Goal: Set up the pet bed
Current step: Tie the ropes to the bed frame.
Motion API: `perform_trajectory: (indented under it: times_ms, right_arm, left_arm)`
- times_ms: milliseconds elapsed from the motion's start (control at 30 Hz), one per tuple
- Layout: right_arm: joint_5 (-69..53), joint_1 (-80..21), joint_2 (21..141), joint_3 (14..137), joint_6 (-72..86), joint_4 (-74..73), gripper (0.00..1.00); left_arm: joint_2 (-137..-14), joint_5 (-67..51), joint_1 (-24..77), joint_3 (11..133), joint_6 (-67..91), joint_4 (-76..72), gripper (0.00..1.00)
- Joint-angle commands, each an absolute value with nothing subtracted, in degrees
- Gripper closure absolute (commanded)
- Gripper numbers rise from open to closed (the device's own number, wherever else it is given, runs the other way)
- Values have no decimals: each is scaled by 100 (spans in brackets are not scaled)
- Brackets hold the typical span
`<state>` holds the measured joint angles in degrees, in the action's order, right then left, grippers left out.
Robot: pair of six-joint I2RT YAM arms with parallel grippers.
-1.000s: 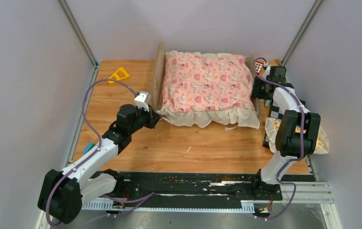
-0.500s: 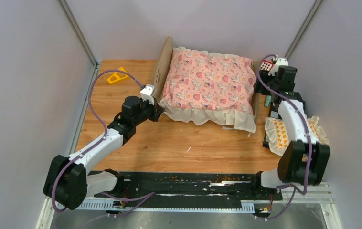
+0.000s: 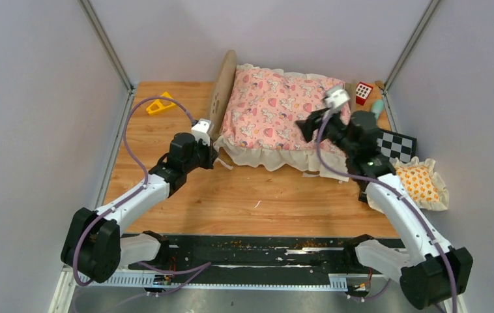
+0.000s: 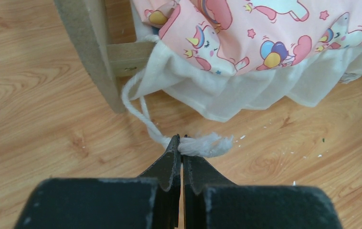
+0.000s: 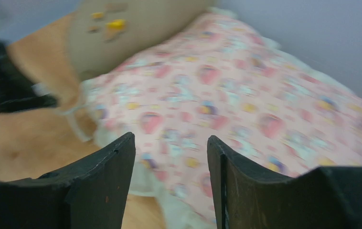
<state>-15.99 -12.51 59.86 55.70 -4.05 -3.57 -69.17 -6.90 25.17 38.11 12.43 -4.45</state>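
White cord (image 4: 203, 144) sits pinched in left tool (image 4: 180, 141); right tool (image 5: 170, 139) gapes over the quilt (image 3: 274, 107), orange pillow (image 3: 420, 184) nearby.

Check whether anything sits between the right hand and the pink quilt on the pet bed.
Nothing visible does. The right hand is open and aimed at the quilt, and the blurred wrist view shows no object in the gap between them.

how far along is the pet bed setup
Done: the pink quilt lies spread over the bed frame. In hand: the left gripper shut on the white cord at its corner; the right gripper hovers open over the quilt. Left, probably: the orange pillow, off the bed.
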Motion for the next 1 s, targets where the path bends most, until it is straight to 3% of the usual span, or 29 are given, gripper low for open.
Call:
perform_trajectory:
  times_ms: [0,267,467,700,967]
  right_arm:
    - [-2297,-2845,6136,5208,-1031,438,44]
    - [-2584,-4522,7570,4707,-1853,1895,49]
    - [-1569,-4737,8635,5432,-399,2062,61]
    - [-321,-4825,9262,5805,2015,1878,52]
    - [-337,-5008,10112,6465,3216,1651,51]
  left_arm:
    - [-6626,-309,2549,3851,1171,-214,100]
    - [-6496,-137,2549,3663,1220,-57,100]
    - [-6356,187,2549,3395,1399,-45,100]
    - [-6204,352,2549,3086,1644,-204,100]
    - [-6142,384,2549,2965,1780,-219,100]
